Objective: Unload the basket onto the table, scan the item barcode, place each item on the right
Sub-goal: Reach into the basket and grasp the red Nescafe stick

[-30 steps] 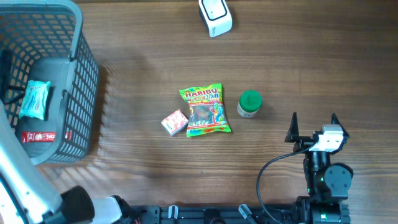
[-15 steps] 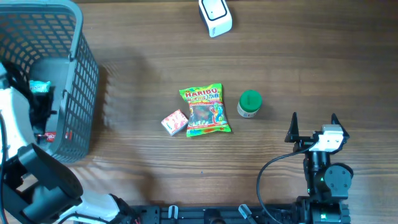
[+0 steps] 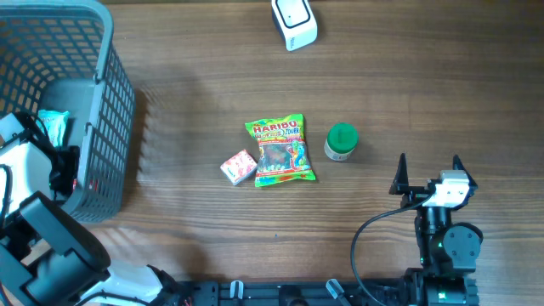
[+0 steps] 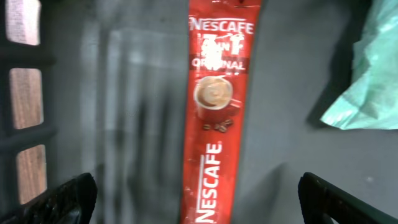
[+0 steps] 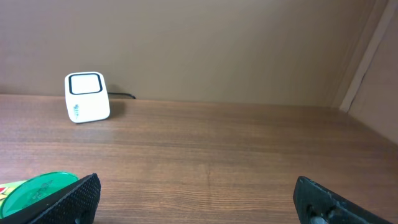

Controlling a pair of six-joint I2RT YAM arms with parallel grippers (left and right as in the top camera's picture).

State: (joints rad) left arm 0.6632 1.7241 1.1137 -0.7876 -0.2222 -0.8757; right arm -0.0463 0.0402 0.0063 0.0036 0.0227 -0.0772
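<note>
Dropping into basket (image 3: pixel 115 93), L claw (image 4: pixel 202 202) now spread over Nescafe stick (image 4: pixel 217 112), nothing held; grab next. R claw (image 3: pixel 429 161) still open.

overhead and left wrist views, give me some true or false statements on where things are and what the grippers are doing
1. The left gripper hangs open above a red Nescafe sachet on the floor of the basket. True.
2. The Haribo bag lies in the basket. False: it lies on the table, between a small pink box and a green-capped jar.
3. The white scanner stands at the table's far edge, apart from the items. True.
4. The right gripper is shut on the green-capped jar. False: it is open and empty, apart from the jar.
5. A teal packet lies beside the sachet. True.
</note>
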